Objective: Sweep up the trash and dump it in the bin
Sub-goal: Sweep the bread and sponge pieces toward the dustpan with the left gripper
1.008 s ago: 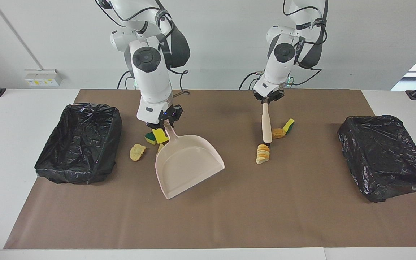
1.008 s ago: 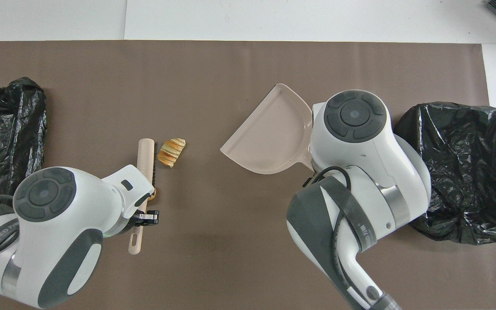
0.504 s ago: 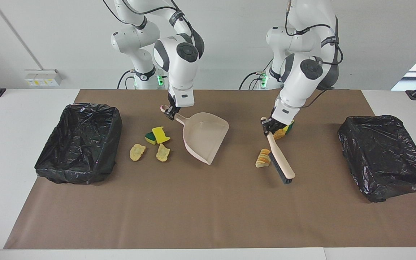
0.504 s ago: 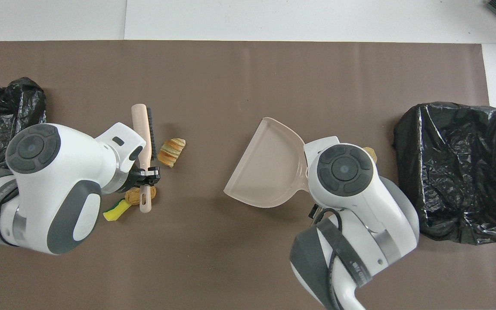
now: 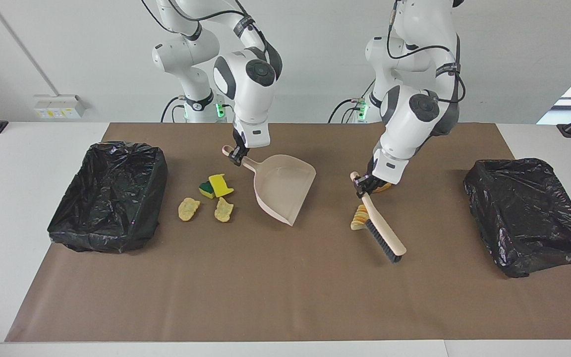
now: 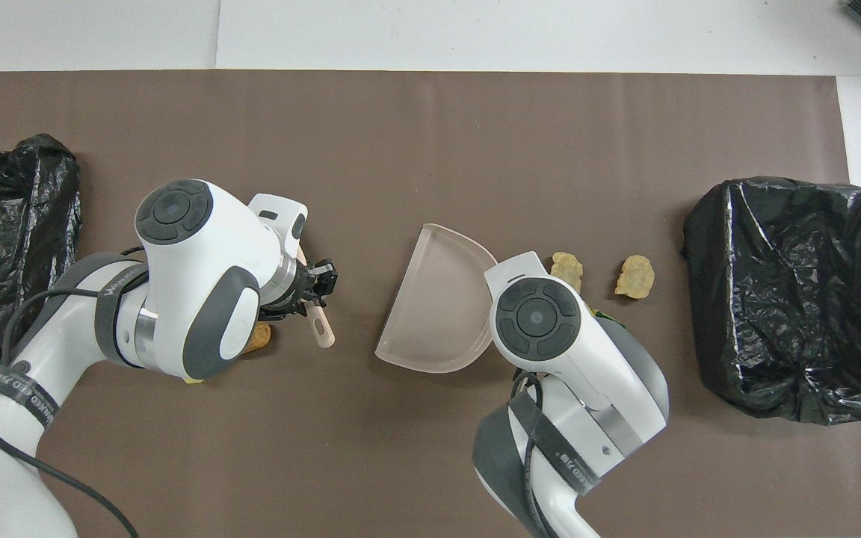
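My right gripper (image 5: 234,154) is shut on the handle of the beige dustpan (image 5: 283,191), whose open lip slants down to the mat, toward the brush. Beside the pan lie a yellow-and-green sponge piece (image 5: 216,185) and two tan chunks (image 5: 188,208) (image 5: 224,209) of trash. My left gripper (image 5: 363,182) is shut on the handle of the brush (image 5: 385,239), which slants down with its bristles at the mat. A striped bread piece (image 5: 357,218) lies against the brush. Another tan chunk (image 6: 258,338) shows half hidden under the left arm.
Two bins lined with black bags stand on the brown mat (image 5: 275,297): one bin (image 5: 107,193) at the right arm's end, close to the trash by the pan, the other bin (image 5: 528,213) at the left arm's end.
The right arm drew the dustpan back toward the robots and turned it, uncovering one of the chunks. The left arm swung the brush from upright to slanting and shifted it toward the table's middle.
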`<action>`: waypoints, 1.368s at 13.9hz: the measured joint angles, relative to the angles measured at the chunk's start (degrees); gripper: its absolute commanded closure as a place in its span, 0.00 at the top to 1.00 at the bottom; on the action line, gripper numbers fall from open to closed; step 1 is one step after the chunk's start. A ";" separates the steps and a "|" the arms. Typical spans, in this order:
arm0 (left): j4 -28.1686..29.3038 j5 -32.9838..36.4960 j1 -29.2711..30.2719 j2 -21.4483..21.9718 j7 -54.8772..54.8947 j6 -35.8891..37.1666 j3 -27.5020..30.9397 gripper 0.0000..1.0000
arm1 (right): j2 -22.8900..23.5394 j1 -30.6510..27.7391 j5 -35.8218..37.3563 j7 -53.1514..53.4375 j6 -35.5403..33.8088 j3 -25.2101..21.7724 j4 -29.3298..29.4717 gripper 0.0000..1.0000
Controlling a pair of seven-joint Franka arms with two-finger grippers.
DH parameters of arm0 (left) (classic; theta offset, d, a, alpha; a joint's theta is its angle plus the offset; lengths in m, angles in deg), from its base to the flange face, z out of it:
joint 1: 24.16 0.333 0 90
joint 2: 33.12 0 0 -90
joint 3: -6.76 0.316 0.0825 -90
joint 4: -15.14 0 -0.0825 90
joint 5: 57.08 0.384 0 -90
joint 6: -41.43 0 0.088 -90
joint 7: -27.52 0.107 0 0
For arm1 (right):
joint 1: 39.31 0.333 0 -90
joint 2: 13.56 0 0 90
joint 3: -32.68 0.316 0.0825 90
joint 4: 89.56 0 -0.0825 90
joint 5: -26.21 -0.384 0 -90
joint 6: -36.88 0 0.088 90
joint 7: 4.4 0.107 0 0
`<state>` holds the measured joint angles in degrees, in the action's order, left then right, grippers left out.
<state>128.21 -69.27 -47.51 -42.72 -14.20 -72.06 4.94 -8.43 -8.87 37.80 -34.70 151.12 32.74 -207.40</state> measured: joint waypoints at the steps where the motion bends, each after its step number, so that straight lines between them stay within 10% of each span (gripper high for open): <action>1: 0.21 0.00 -0.46 0.86 -0.11 3.29 0.00 0.00 | 0.63 0.10 0.00 -0.06 0.65 0.02 -0.01 0.00; 11: 1.83 1.91 -0.65 13.76 -3.96 23.82 0.50 0.00 | 3.37 5.12 0.00 -0.59 2.89 0.11 0.65 0.00; 19: 18.71 13.74 1.74 26.84 -8.67 28.57 0.83 0.00 | 3.72 6.11 0.00 -3.22 3.27 0.11 0.66 0.00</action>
<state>146.92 -55.54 -45.76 -15.88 -22.87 -43.50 5.77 -4.71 -2.76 37.80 -37.92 154.39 32.86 -206.74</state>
